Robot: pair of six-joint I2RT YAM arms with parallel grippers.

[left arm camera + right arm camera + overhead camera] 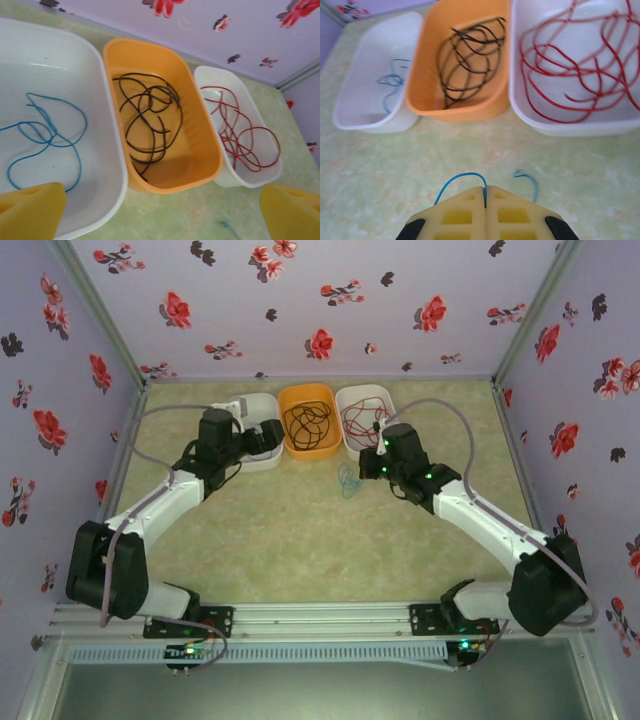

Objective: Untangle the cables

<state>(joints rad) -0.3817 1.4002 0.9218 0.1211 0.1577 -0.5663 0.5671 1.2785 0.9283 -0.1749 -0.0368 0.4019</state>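
Blue cable (461, 175): pinched in the fully closed right gripper (485, 190). Left gripper (160, 205): spread wide, holding nothing, at white tray (111, 150).

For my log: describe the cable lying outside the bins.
Find the orange bin at the table's far edge. In front of the white bin to its right lies a thin blue cable, pinched by the right gripper. All other cables sit in bins.
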